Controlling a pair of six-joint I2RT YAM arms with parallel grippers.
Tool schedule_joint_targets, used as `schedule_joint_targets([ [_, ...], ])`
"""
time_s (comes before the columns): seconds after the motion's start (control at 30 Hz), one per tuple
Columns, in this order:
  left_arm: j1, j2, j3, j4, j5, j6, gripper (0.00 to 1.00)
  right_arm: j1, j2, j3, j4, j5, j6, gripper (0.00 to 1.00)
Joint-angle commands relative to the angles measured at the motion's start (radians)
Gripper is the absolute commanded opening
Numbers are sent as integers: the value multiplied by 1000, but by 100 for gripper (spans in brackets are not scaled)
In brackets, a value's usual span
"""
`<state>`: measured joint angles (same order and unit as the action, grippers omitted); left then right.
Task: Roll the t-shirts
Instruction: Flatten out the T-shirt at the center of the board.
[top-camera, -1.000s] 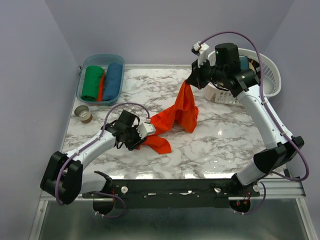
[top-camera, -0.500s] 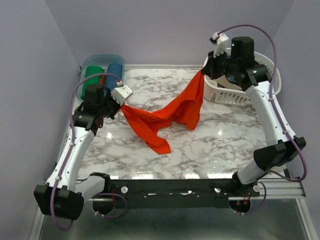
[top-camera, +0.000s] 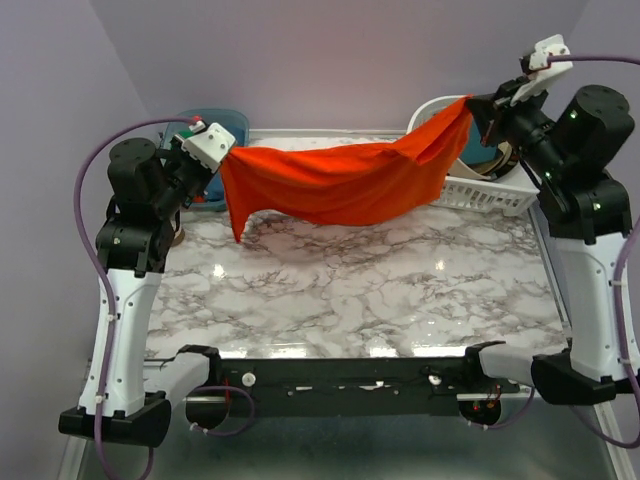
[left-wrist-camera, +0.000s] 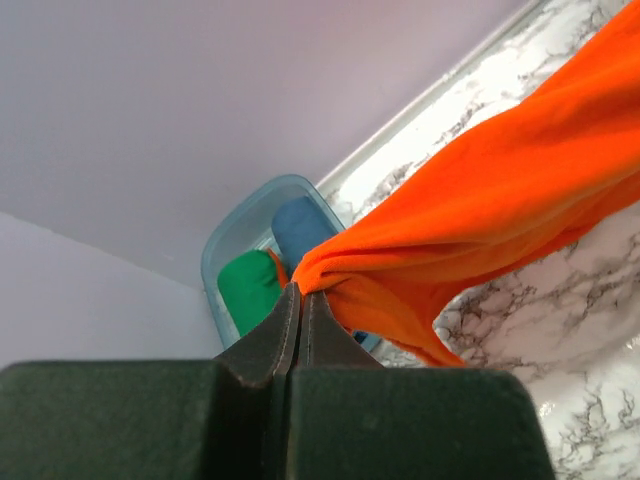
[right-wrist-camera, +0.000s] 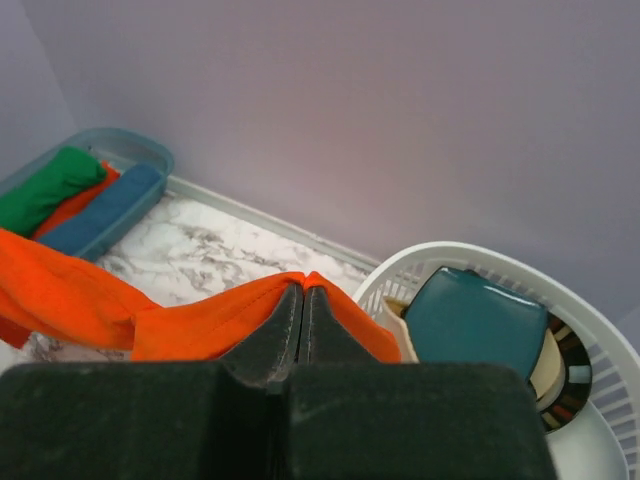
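I have the left pincer (top-camera: 224, 157) clamped shut on 1 end of the orange t-shirt (top-camera: 340, 185), right pincer (top-camera: 471, 108) pinched on the other. It hangs stretched left-to-right between them, above the far half of the worktop (top-camera: 380, 290).

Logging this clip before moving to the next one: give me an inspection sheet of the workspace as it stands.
Surface: white marble-pattern table, glossy.
Job's things: orange t-shirt stretched between both grippers, sagging mid-span; green roll and blue roll lie in the teal bin.
Clutter: white basket holding a teal folded item.
Grippers: left gripper shut on one end of the shirt; right gripper shut on the other.
Cables: purple cable loops beside each arm, apart from the cloth.
Surroundings: plain lilac walls.
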<state>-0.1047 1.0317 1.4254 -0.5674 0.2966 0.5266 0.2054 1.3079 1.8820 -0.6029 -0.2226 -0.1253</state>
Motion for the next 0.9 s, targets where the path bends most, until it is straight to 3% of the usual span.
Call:
schedule_joint_targets([
  [0.0, 7, -62, 43, 50, 21, -33, 0, -1, -125, -81, 104, 77, 33, 1],
  [0.1, 7, -122, 2, 40, 36, -20, 0, 0, -188, -110, 80, 75, 27, 1],
  [0.27, 7, -238, -109, -93, 125, 61, 0, -1, -311, -350, 39, 45, -8, 1],
  [0.47, 7, -372, -258, -478, 289, 222, 0, 0, -475, -595, -182, -58, -66, 1],
  [0.53, 7, -401, -286, -616, 331, 275, 15, 0, -519, -623, -283, -173, -92, 1],
  [0.6, 7, -432, -286, -704, 349, 314, 22, -1, -544, -617, -427, -321, -160, 1],
  [0.63, 7, -441, -284, -713, 352, 322, 34, 0, -553, -610, -464, -357, -183, 1],
  [0.67, 7, -455, -287, -707, 349, 319, 42, 0, -562, -603, -494, -377, -206, 4],
  [0.7, 7, -458, -305, -651, 342, 308, 47, 0, -562, -594, -485, -362, -200, 40],
  [0.73, 7, -461, -321, -603, 329, 262, 55, 0, -556, -592, -460, -341, -189, 53],
  [0.8, 7, -441, -383, -416, 285, 175, 61, -1, -503, -600, -336, -272, -157, 70],
  [0.87, 7, -371, -416, -304, 265, 60, 65, 0, -440, -606, -200, -244, -136, 70],
])
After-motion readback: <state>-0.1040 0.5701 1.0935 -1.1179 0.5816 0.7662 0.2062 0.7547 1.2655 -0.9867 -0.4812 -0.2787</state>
